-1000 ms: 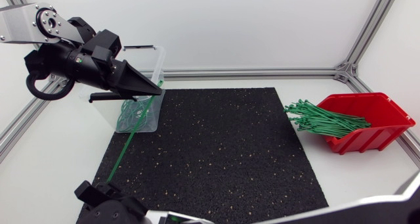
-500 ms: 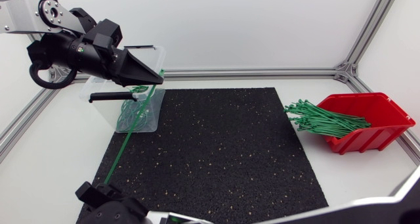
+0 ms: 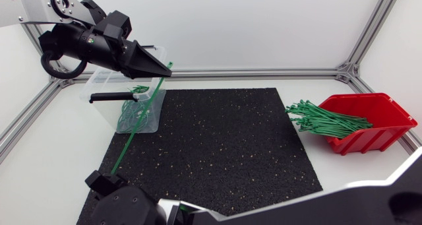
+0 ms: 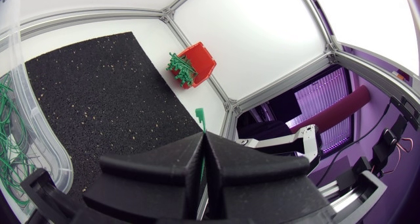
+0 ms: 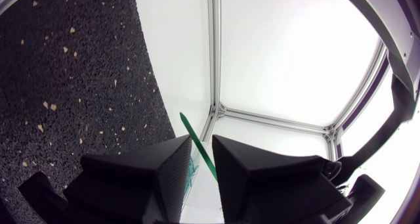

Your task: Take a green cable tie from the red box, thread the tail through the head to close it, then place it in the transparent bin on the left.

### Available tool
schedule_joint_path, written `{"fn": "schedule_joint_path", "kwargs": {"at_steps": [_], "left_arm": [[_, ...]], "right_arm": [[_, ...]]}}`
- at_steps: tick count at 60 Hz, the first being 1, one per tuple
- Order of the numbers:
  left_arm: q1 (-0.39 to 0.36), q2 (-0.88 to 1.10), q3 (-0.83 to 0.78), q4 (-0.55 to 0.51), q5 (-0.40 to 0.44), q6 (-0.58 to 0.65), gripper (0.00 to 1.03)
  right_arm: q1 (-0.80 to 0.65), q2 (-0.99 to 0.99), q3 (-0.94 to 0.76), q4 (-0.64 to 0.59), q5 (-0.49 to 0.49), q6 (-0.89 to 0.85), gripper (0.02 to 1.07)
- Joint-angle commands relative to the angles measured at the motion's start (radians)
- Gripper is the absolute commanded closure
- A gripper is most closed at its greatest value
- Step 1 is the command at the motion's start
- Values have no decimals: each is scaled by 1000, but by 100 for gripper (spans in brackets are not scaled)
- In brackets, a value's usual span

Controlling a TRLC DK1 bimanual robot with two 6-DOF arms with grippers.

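A green cable tie [image 3: 122, 152] stretches straight between my two grippers. My left gripper [image 3: 167, 69] hangs above the transparent bin [image 3: 153, 113], shut on the tie's upper end; the tip [image 4: 199, 114] pokes out past the closed fingers. My right gripper [image 3: 109, 183] sits low at the mat's front left corner, and the tie [image 5: 197, 152] passes between its two fingers, which hold the lower end. Inside the bin [image 4: 23, 129] lie several green ties. The red box [image 3: 369, 119] at the right holds a bundle of green ties [image 3: 323, 119].
A black speckled mat [image 3: 217, 146] covers the table's middle. Aluminium frame rails [image 3: 264, 72] run along the back and sides. My right arm [image 3: 343, 202] crosses the front edge from the right.
My left gripper has risen and moved back over the bin, lifting the tie's upper end. The right gripper has shifted slightly right at the front.
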Motion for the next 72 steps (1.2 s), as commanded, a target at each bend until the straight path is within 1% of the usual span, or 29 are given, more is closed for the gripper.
{"fn": "schedule_joint_path", "kwargs": {"at_steps": [1,12,23,49,72], "left_arm": [[-6,35,52,-29,12,14,100],[-14,70,122,-58,12,13,100],[-28,95,152,-72,12,11,100],[-17,159,241,-81,11,-9,100],[-29,175,230,-83,11,-7,100]], "right_arm": [[-17,-4,-42,24,-9,-43,78],[-54,-35,-63,36,-29,-52,78],[-93,-67,-83,55,-52,-66,78],[-103,-119,-140,85,-72,-78,78],[-103,-105,-129,116,-83,-80,77]]}}
